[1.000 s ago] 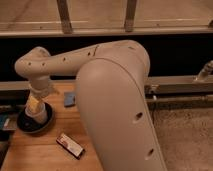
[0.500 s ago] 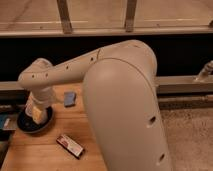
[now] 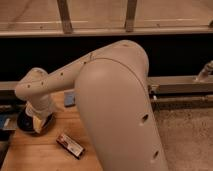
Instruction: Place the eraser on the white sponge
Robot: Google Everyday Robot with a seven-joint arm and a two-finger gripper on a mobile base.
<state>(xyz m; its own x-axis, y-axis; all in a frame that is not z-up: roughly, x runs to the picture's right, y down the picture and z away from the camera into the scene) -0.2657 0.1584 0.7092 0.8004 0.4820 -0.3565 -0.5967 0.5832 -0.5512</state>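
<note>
A dark rectangular bar with a pale label, which looks like the eraser [image 3: 70, 145], lies flat on the wooden table [image 3: 45, 155] at the front. My arm reaches down to the left. The gripper [image 3: 38, 121] hangs at its end over a dark bowl [image 3: 26, 123] at the table's left side, well apart from the eraser. A pale yellowish-white piece shows there at the bowl. I cannot tell whether it is the white sponge or part of the gripper.
A blue object [image 3: 70, 98] lies on the table behind my arm. Another blue thing [image 3: 5, 123] sits at the left edge. My large arm link [image 3: 120, 115] hides the table's right part. A metal rail [image 3: 180, 85] and speckled floor [image 3: 185, 140] lie to the right.
The wrist end has stayed over the dark bowl, shifting slightly. The large arm link has stayed in almost the same place. The eraser has not moved on the table.
</note>
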